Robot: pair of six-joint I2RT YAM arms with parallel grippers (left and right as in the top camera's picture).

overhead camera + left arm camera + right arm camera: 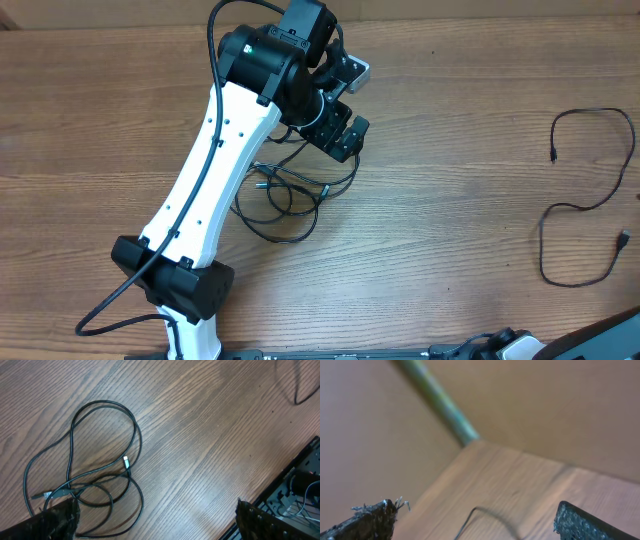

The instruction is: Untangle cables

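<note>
Cables [75,489]: we log the knot lower left of the left wrist view, beneath the left gripper [155,512], jaws released and empty. One cable [600,205] lies apart, overhead right. Right gripper [475,512]: released. Step, in our judgement: picking the next strand, so we need a descent onto one loop.

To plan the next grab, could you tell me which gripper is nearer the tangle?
Left. The left gripper hangs open high above the tangle; the right gripper is far off at the right corner of the table.
</note>
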